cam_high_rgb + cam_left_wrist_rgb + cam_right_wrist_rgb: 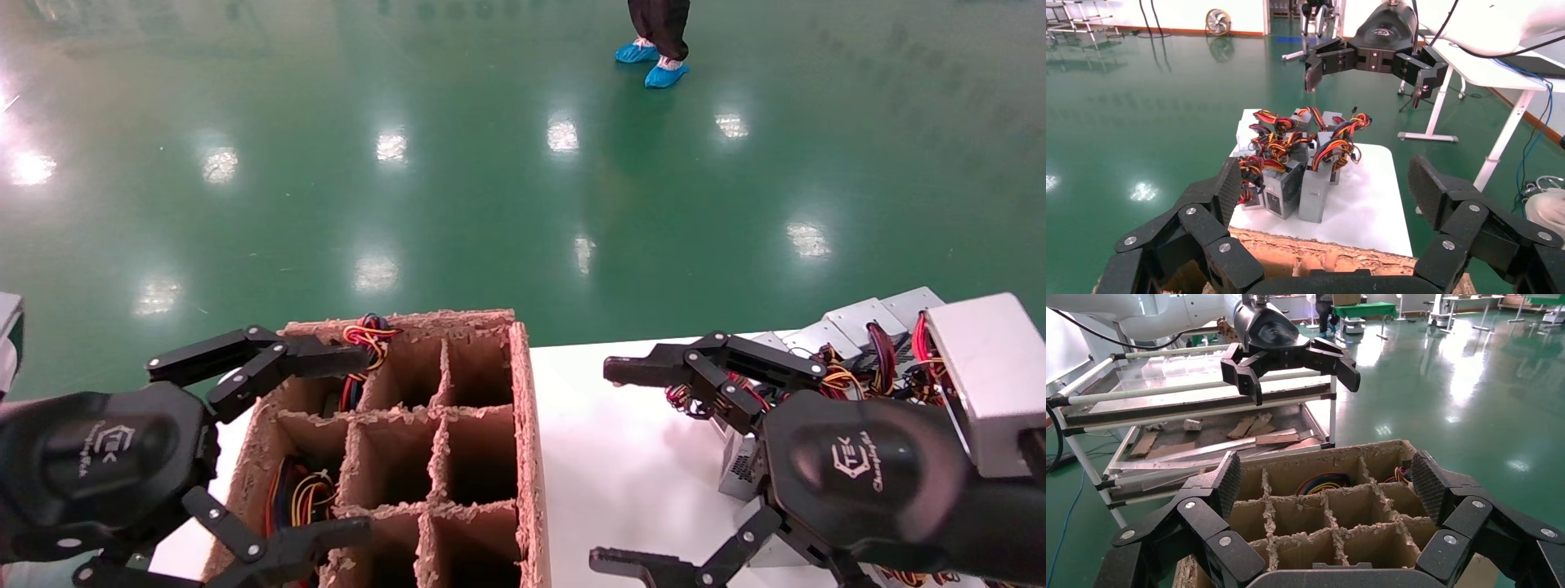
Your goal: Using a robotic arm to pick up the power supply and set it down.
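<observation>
My left black claw pincer (315, 445) spread wide over brown divided cardboard box (523, 425); right pincer (625, 465) spread above white bench (629, 465), beside wired silver-grey metal power supplies (1300, 177).

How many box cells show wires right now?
2, both in the cardboard box's left column: the far cell and the middle cell. The left gripper partly hides nearer cells.

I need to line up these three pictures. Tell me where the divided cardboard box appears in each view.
Head view: the divided cardboard box sits low and left of centre, under the left gripper.
Left wrist view: only its torn top edge shows, along the bottom.
Right wrist view: it fills the lower middle, between that gripper's fingers.
Shared landmark: the white table, which is not visible in the right wrist view.
</observation>
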